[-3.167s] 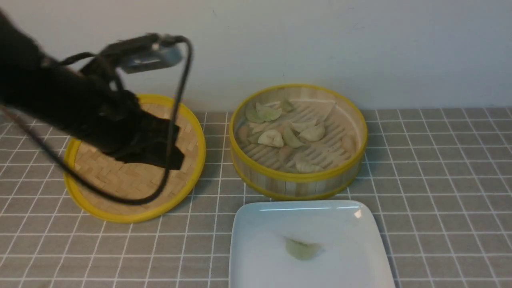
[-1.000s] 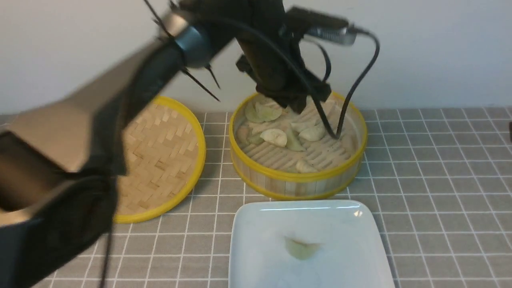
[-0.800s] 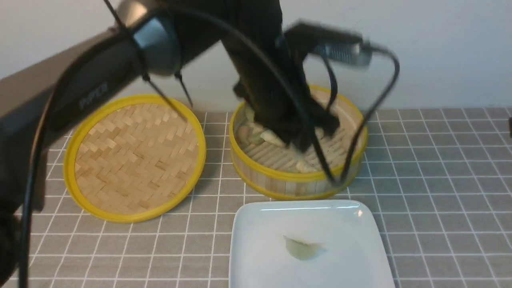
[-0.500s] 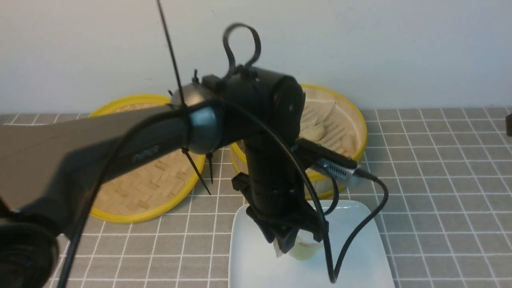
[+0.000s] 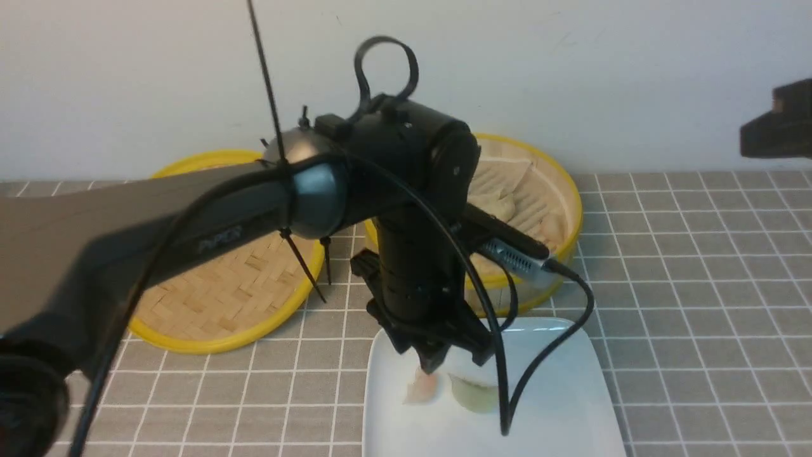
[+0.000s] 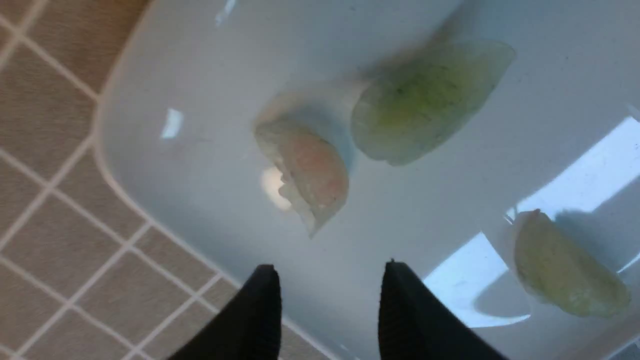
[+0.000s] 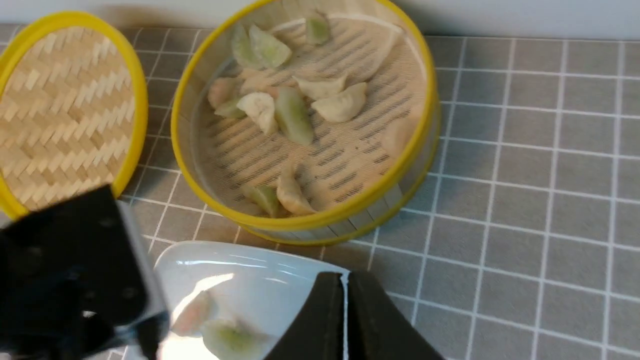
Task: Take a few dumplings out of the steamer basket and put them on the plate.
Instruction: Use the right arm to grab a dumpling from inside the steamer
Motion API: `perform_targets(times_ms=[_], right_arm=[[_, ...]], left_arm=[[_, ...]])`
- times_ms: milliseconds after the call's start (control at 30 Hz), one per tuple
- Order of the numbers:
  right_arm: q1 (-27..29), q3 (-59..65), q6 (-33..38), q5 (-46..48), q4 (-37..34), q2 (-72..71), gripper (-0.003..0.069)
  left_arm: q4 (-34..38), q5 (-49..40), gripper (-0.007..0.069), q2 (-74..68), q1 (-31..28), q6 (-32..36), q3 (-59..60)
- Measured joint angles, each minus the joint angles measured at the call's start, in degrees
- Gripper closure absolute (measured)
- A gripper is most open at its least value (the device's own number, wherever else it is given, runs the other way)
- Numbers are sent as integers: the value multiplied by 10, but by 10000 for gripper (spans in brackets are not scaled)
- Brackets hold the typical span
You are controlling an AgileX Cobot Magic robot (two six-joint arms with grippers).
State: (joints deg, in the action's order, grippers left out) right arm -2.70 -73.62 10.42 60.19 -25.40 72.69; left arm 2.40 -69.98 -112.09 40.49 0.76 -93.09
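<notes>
On plate (image 5: pixel 545 406): pink dumpling (image 6: pixel 320 170) just beyond left claw (image 6: pixel 330 280), fingers apart, empty.

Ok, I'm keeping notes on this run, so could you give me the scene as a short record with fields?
plate: near side of steamer basket
on plate: pinkish dumpling, green dumpling, second green dumpling
steamer basket: several dumplings inside, green and cream-white among them
woven disc: left of basket
left end effector: above plate, open, holding nothing
right end effector: shut, holding nothing
</notes>
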Motion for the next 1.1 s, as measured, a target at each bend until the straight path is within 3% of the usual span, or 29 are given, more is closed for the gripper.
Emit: perform_targets(times_ms=[167,233,333,433,800,1100], right_arm=[[-51,-72,5,0,14,99,650],[-72,-103,5,0,23,141,646],[-98,-144,5,4,33,196,634],[-138,-203,5,18,57,280,578],[-215,-325,-38,29,186,496,294],[-221,-345,-55,72,203,550,252]], left_arm=[[-3,0,600,105,-51,-22,30],[-6,-1,621,152,-74,-30,55],[-9,-2,629,215,-103,-36,93],[-11,14,629,314,-144,-43,174],[-11,60,629,436,-164,-63,294],[-11,59,629,436,-165,-63,295]])
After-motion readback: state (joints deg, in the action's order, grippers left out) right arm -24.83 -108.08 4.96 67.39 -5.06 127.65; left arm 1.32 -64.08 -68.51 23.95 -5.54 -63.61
